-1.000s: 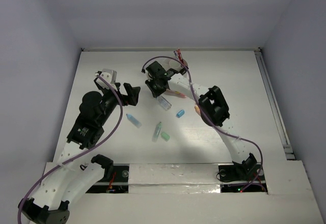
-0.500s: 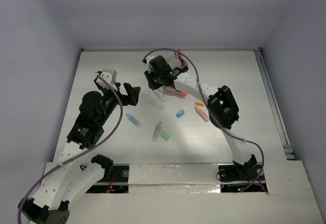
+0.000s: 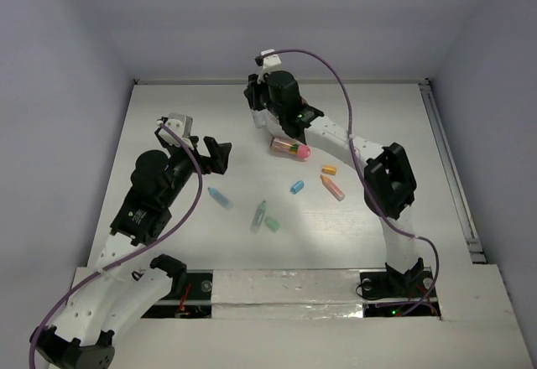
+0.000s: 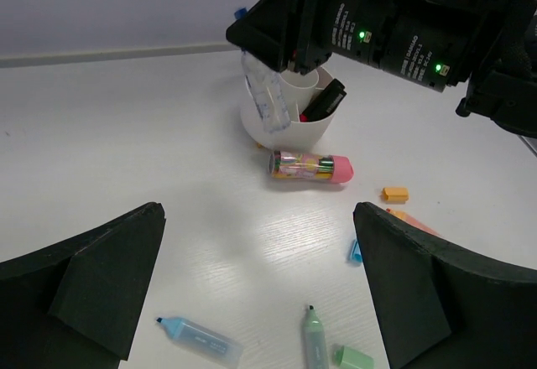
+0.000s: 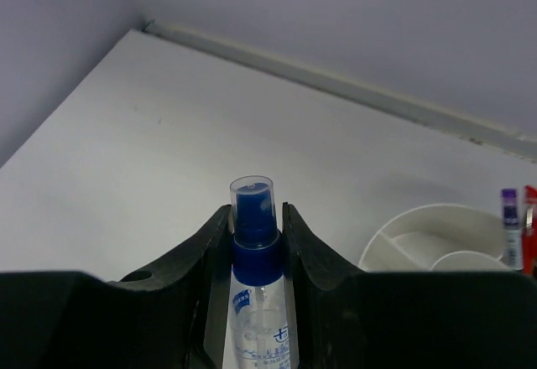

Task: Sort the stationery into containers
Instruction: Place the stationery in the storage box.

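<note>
My right gripper is shut on a clear spray bottle just under its blue cap. In the left wrist view the bottle hangs tilted at the left rim of the white cup, which holds a black marker. The cup's rim lies to the right of the bottle, with purple and red pens at its far side. My right gripper covers the cup from above. My left gripper stands open over the table with nothing in it.
Loose on the table lie a pink-capped tube, an orange cap, an orange marker, a blue cap, a blue highlighter, a green highlighter and a green cap. Walls close the back and sides.
My right gripper has lifted the spray bottle off the table's middle and carried it back to the cup. The left arm has not moved.
</note>
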Action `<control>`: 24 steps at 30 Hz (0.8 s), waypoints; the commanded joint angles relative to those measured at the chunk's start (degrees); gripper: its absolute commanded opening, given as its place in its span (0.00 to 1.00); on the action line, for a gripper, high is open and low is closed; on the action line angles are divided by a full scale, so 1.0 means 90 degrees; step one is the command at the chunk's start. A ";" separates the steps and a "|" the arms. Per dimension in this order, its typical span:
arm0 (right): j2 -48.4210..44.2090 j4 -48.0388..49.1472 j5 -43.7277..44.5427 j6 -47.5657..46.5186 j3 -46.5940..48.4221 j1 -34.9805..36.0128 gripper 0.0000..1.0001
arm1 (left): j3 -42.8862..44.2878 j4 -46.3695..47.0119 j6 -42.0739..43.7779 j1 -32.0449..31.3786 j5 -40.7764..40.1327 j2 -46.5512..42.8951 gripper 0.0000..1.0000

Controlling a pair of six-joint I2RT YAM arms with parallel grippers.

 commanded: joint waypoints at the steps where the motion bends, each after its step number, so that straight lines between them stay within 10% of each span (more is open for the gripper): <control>1: 0.0037 0.1385 0.0541 0.0111 0.0038 -0.0248 0.00 | 0.0067 0.0295 -0.0031 0.0091 0.0063 0.0000 0.95; 24: 0.0809 0.3153 0.0355 -0.0182 -0.0448 -0.0785 0.00 | 0.0096 0.0324 -0.0021 0.0209 0.0248 0.0254 0.95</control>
